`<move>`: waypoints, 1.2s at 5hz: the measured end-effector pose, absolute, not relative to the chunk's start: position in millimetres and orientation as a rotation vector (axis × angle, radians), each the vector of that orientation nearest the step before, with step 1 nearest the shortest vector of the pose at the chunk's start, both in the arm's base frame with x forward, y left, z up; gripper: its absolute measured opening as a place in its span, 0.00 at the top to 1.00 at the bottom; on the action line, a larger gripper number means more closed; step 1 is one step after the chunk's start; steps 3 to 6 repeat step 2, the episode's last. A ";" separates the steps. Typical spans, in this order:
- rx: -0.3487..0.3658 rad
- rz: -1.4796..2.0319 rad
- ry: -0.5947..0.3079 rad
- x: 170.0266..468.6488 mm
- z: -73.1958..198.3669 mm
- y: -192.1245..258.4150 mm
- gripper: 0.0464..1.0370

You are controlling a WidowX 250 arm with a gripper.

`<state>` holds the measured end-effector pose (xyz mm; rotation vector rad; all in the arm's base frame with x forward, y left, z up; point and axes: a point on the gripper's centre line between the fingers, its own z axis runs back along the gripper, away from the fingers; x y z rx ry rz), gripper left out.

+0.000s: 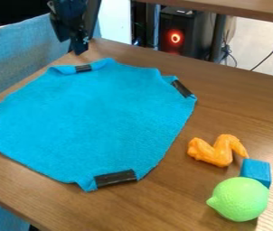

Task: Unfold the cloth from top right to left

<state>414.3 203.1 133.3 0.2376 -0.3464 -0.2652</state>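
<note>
On the left and middle of the wooden table [169, 203], the blue cloth [96, 117] lay spread nearly flat, a dark strip at each of its four corners. Those corners pointed toward the view's top, right, bottom and left; its longest span ran from the right corner down slightly to the left one. Above the table's far edge, the black claw [78, 46] hung near the top corner, apart from the cloth. It held nothing, but its opening could not be told.

open tabletop [242, 99] beside cloth [96, 122], toys [255, 170] blocking lower right
</note>
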 end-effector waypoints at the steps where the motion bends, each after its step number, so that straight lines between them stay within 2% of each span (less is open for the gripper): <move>1: 0.233 -0.215 -0.382 410.6 151.7 206.5 0.04; 2: 0.157 -0.128 -0.430 382.2 200.3 203.3 0.04; 6: 0.157 -0.128 -0.430 382.2 200.3 203.3 0.04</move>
